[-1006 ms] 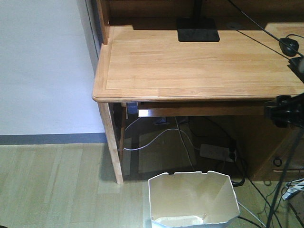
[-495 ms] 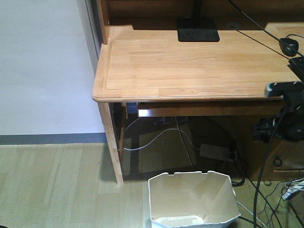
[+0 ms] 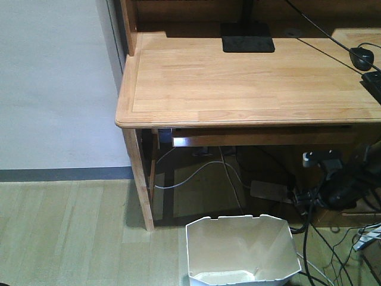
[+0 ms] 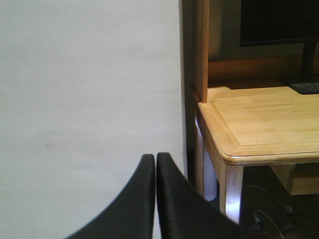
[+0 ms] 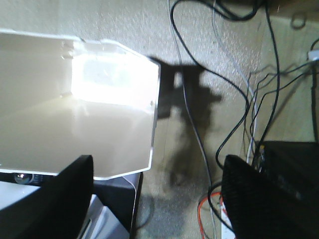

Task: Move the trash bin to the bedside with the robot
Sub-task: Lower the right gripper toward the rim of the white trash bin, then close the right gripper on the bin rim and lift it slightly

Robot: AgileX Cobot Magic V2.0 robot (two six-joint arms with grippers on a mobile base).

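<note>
Black fingers (image 4: 142, 199) on the left gripper (image 4: 152, 158) are pressed flat together with nothing between them. Behind them is a plain white wall (image 4: 84, 89), with a corner of the wooden desk (image 4: 259, 124) off to one side.

The right gripper (image 5: 157, 164) is spread wide and holds nothing, one finger at each side of its wrist view. It looks down on the floor (image 5: 199, 50), with the chamfered corner of the trash bin (image 5: 75, 124) just inside the gap. Loose cables (image 5: 234, 99) snake past on the other side.

From the front view, the right arm (image 3: 336, 187) hangs low under the desk top, up and to the right of the bin. The bin stands upright on the floor in front of the desk, a bit right of the desk leg (image 3: 143, 190), with its top open.
</note>
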